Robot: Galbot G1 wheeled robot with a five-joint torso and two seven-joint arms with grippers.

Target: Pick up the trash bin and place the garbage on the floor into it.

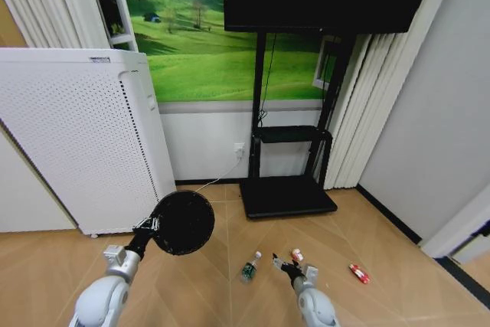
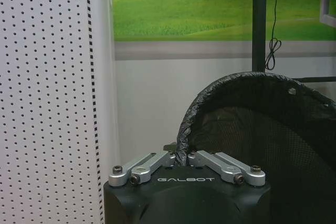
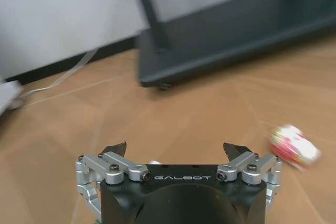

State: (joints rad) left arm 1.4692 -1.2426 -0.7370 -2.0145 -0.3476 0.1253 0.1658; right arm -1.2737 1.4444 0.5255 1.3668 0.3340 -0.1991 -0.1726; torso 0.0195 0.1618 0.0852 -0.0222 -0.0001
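Left gripper (image 1: 147,227) raised, fingers pinched closed (wrist tilted up), right gripper (image 1: 286,266) low out front with its fingers (image 3: 116,149) spread wide apart.

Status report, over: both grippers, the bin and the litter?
Left gripper shut on trash bin rim, bin lifted. Right gripper open, low over floor. Bottle and two red pieces not yet binned.

The trash bin (image 1: 183,222) hangs above the floor (image 1: 383,250) at left, before the perforated appliance (image 1: 76,143). The bottle (image 1: 249,267) lies on the floor right of it. Two small items (image 1: 297,255) (image 1: 358,273) lie farther right. The stand (image 1: 287,195) sits behind them against the wall.
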